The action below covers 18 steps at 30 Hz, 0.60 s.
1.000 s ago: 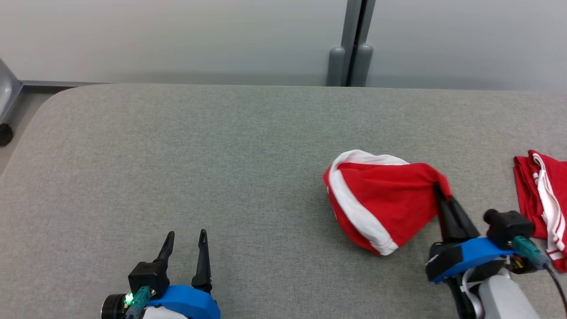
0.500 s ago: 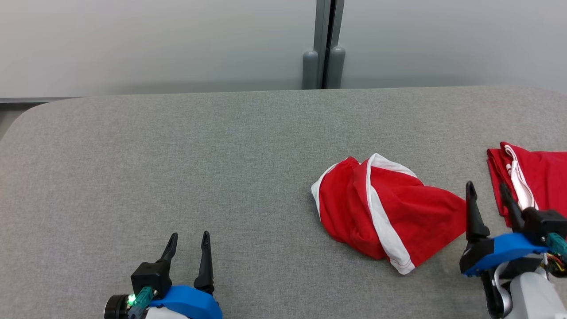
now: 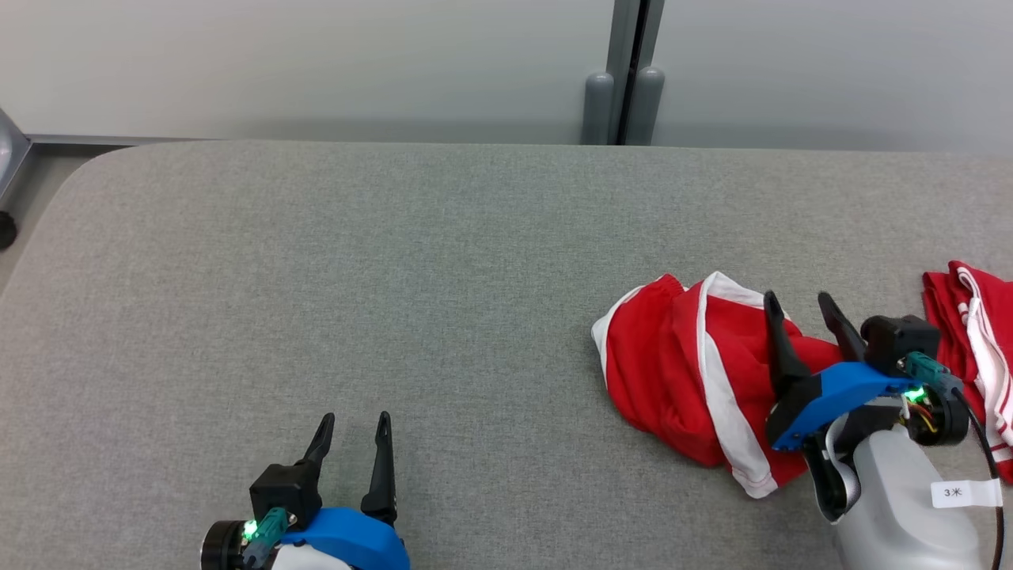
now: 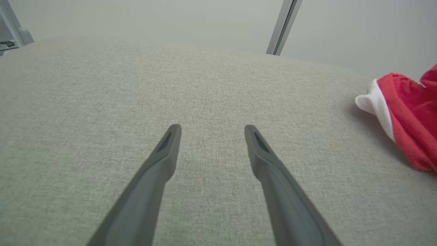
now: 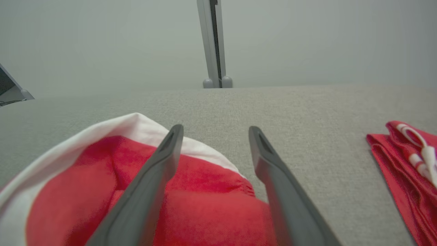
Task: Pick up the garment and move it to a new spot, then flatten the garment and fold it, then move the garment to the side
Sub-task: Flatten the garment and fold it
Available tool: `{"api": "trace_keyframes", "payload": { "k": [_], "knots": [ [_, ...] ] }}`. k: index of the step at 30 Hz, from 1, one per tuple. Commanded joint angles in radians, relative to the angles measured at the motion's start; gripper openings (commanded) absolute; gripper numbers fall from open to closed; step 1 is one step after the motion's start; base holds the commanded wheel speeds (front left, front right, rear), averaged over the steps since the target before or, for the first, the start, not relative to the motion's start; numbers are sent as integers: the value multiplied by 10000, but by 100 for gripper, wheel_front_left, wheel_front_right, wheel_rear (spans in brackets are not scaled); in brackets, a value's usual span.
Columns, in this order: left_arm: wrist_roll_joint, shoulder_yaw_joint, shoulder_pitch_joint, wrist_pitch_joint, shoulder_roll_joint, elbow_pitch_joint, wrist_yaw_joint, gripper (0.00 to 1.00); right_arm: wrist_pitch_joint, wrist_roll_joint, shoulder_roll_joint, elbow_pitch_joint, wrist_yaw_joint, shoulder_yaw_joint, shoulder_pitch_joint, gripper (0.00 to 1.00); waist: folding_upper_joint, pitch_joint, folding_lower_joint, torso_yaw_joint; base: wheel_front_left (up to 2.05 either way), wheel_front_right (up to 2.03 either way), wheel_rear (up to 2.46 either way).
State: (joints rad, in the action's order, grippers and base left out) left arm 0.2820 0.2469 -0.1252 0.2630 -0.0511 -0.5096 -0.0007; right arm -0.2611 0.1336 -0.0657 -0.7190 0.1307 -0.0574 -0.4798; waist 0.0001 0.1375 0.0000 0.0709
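Note:
The garment [image 3: 681,372] is a crumpled red piece with white trim, lying on the grey table [image 3: 396,277] right of centre. My right gripper [image 3: 798,305] hovers open over its right part, fingers spread with nothing between them; the right wrist view has the garment [image 5: 112,191] under and left of the right gripper [image 5: 215,131]. My left gripper [image 3: 352,423] rests open near the front edge at lower left, well away from the cloth. In the left wrist view the left gripper [image 4: 211,130] is over bare table, and the garment [image 4: 403,112] lies at the far right.
A second red cloth with white stripes [image 3: 973,348] lies at the table's right edge, also the red cloth [image 5: 406,167] in the right wrist view. A grey post [image 3: 625,79] stands behind the table against a pale wall. The table's left corner is rounded.
My right gripper let go of the garment and opened; the cloth dropped into a heap on the table. The gripper now hangs over the heap's right side. The camera shifted too.

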Motion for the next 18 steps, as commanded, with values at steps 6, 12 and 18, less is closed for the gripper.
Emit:
{"api": "trace_keyframes", "payload": {
  "k": [6, 12, 18],
  "knots": [
    [51, 89, -127, 22, 7, -51, -15, 100, 582, -350, -291, -2187, 1, -434, -654, 100, -1, 305, 0, 356, 0, 0, 0],
    [83, 144, -239, 22, 9, 36, 41, 100, 806, -255, -301, -3152, 1, -57, -1078, 100, -1, 483, 0, 386, 0, 0, 0],
    [206, 435, -472, 22, 6, 90, 6, 100, 412, -239, -550, -3337, 1, 587, -1670, 0, -1, 529, 0, 483, 0, 0, 0]
  ]
}}
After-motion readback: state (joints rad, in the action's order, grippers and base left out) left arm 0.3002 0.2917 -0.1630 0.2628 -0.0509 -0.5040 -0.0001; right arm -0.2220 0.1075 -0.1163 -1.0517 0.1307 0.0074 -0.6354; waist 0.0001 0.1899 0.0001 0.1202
